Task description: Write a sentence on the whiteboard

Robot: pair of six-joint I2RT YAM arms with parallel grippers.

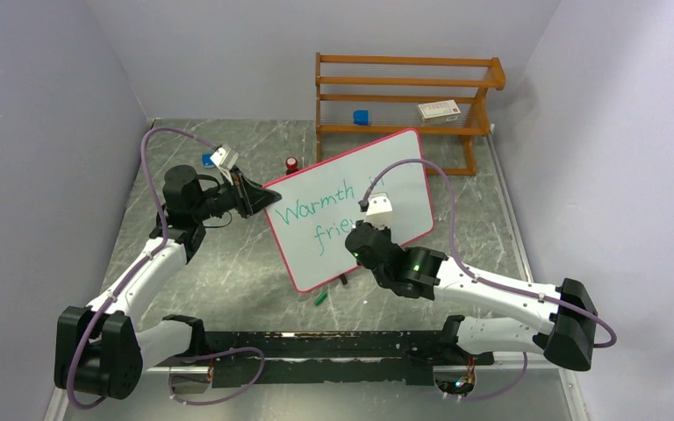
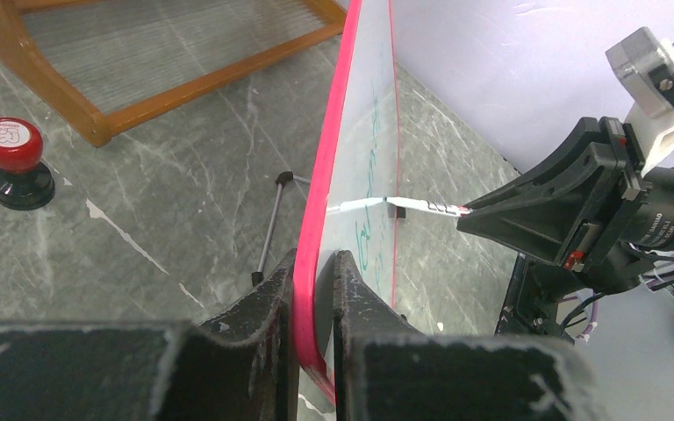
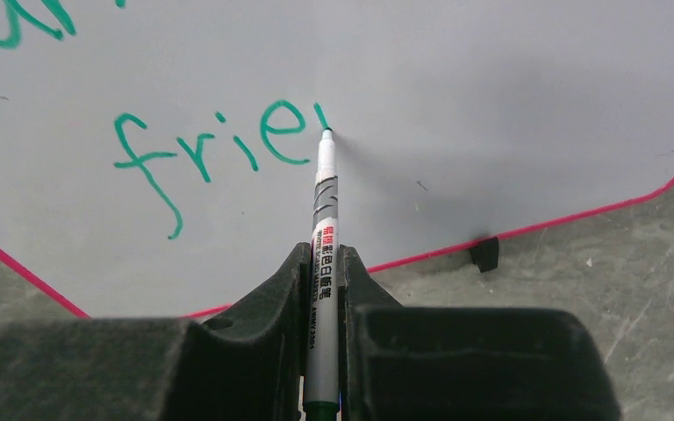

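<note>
Two lines of green writing stood on the whiteboard (image 1: 395, 167): "Warmth" on the upper line and "frie" on the lower, with a first stroke of the next letter at the pen tip. A further mark past "Warmth" was partly hidden behind the right wrist. By my reading the sentence was well short of done, with the second word unfinished and most of the board bare.

The board stood tilted up on the bench (image 1: 228, 272). The left gripper (image 2: 314, 263) had its fingers closed tight on the pink-red frame at the board's edge, steadying it. The right gripper (image 3: 321, 254) was clamped narrowly on a green whiteboard marker (image 3: 325, 210), whose tip touched the board just ahead of the fingers, right after the "e".

Below the right gripper, a small green object (image 1: 320, 298), probably the marker's cap, lay on the bench near the board's lower edge.

Beyond both grippers stood a wooden rack (image 1: 404, 83), holding a blue block (image 1: 361, 116) and a white box (image 1: 439, 110). A red-topped stamp (image 2: 15, 162) sat on the bench near it.
</note>
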